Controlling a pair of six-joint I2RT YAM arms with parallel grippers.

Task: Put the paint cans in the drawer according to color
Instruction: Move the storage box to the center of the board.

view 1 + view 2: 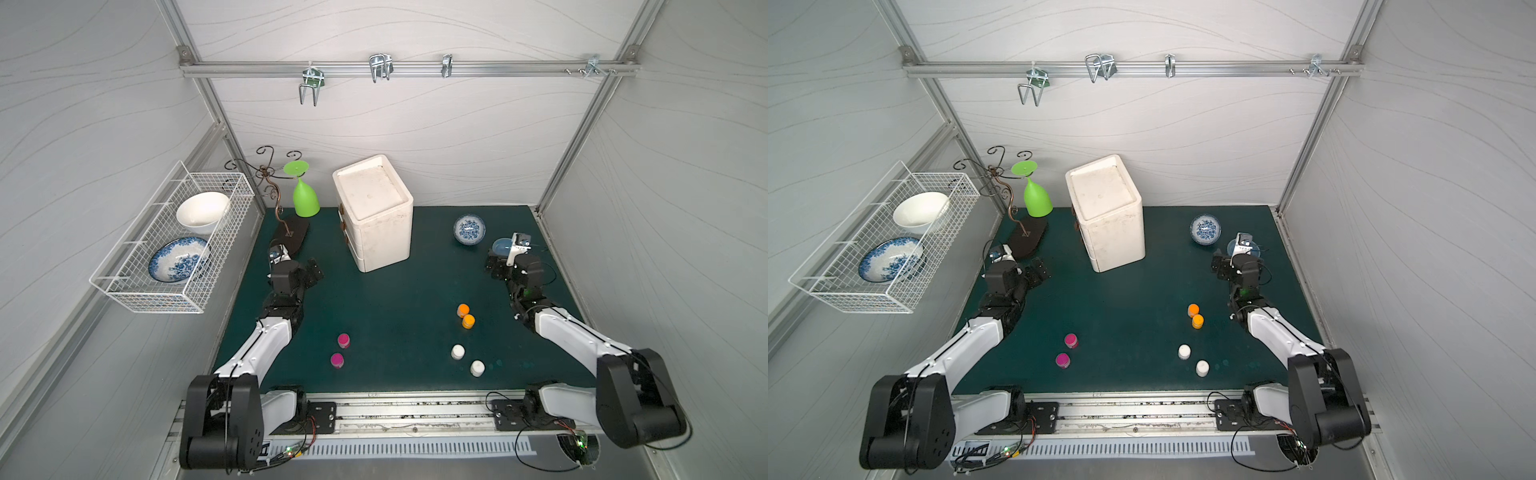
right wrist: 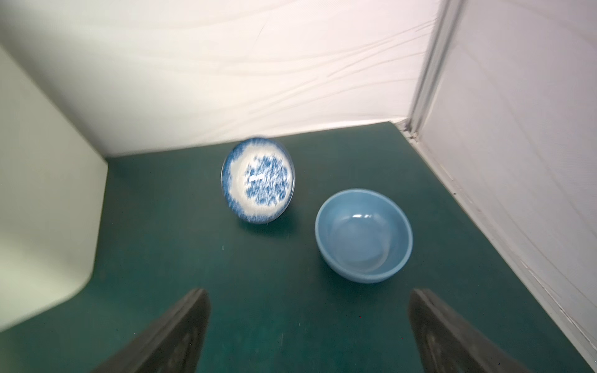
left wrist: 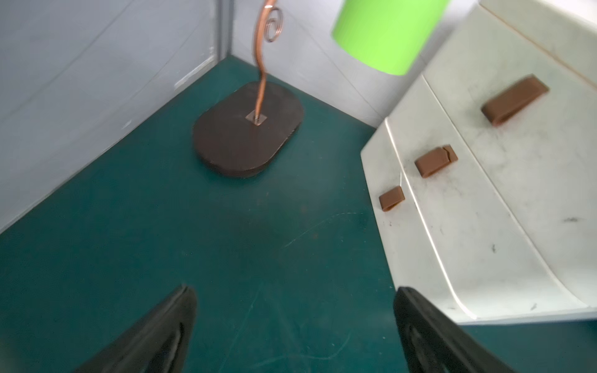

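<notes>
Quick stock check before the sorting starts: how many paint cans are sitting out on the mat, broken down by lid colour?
Magenta paint cans: 2
Orange paint cans: 2
White paint cans: 2
Total: 6

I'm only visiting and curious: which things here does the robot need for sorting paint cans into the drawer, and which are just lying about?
For the job: magenta paint cans, orange paint cans, white paint cans, drawer chest.
Lying about: green goblet, metal stand, patterned dish, blue bowl, wire basket holding two bowls.
</notes>
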